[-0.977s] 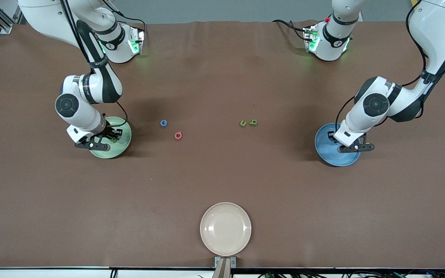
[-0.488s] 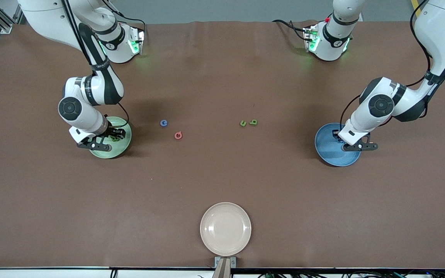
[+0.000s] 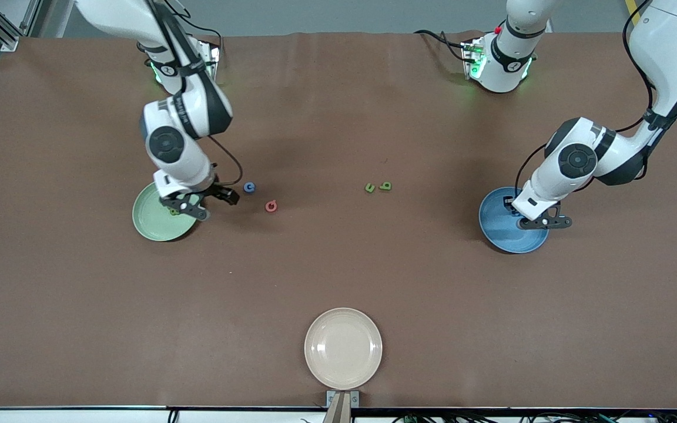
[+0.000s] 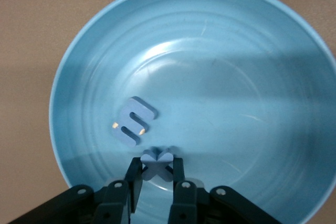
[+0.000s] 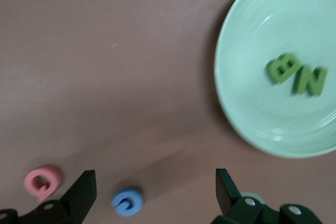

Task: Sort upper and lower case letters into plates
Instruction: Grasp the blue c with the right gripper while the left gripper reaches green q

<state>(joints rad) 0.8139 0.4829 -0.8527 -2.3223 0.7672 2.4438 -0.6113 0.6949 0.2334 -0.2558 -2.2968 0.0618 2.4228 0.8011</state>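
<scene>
My left gripper (image 4: 156, 167) hangs low inside the blue plate (image 4: 262, 77), shut on a blue X letter (image 4: 156, 161). Another blue letter (image 4: 134, 121) lies flat in that plate beside it. My right gripper (image 5: 155, 182) is open and holds nothing. It hovers over bare table between the pale green plate (image 5: 252, 124) and a blue c (image 5: 127, 201). Two green letters, B (image 5: 282, 68) and N (image 5: 310, 80), lie in the green plate. A pinkish red letter (image 5: 42, 181) lies beside the blue c.
Two green letters (image 3: 369, 188) (image 3: 385, 186) lie side by side mid-table. A cream-white plate (image 3: 343, 348) stands at the table edge nearest the front camera. The green plate (image 3: 150, 220) is toward the right arm's end and the blue plate (image 3: 500, 229) toward the left arm's.
My right gripper has opened and swung off the green plate toward the blue c, leaving a green letter in the plate. The left gripper stays over the blue plate.
</scene>
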